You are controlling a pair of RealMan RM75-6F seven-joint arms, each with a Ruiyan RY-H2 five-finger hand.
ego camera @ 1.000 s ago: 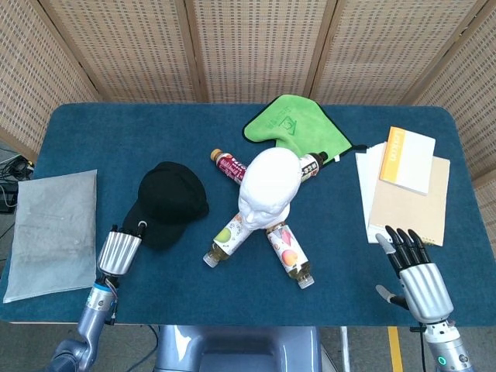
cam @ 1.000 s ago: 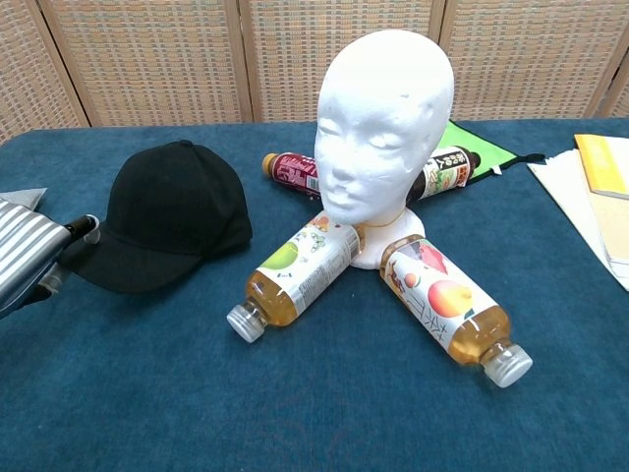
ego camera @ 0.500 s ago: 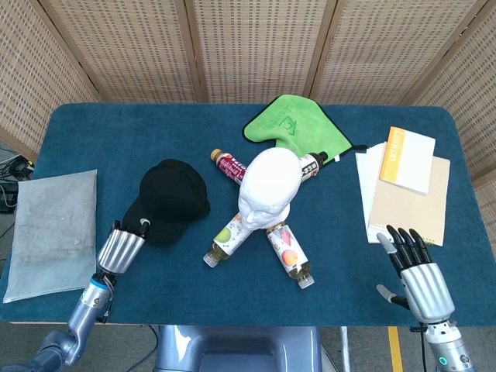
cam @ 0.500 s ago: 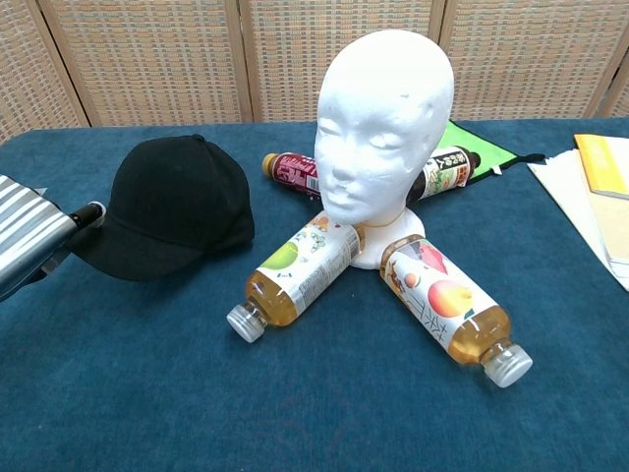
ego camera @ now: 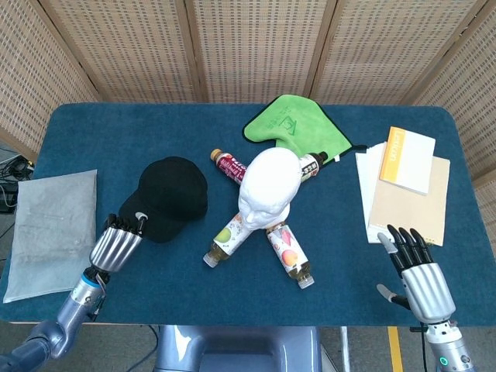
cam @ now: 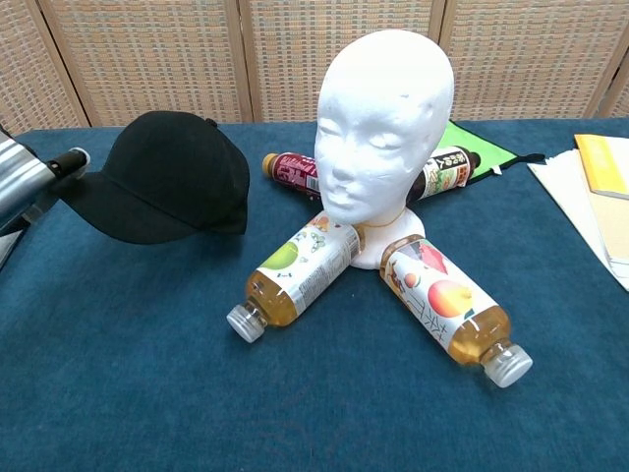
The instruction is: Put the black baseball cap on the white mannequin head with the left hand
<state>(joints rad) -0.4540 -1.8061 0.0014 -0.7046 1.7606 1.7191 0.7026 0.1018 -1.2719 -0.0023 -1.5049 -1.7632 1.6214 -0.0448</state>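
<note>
The soft, domed black baseball cap is pinched by its stiff brim in the ribbed metal left hand, toward the left edge of the blue felt-covered table, apparently raised. The smooth white mannequin head stands upright mid-table among glossy plastic bottles. The right hand is seen empty, fingers spread, near the front right corner.
</note>
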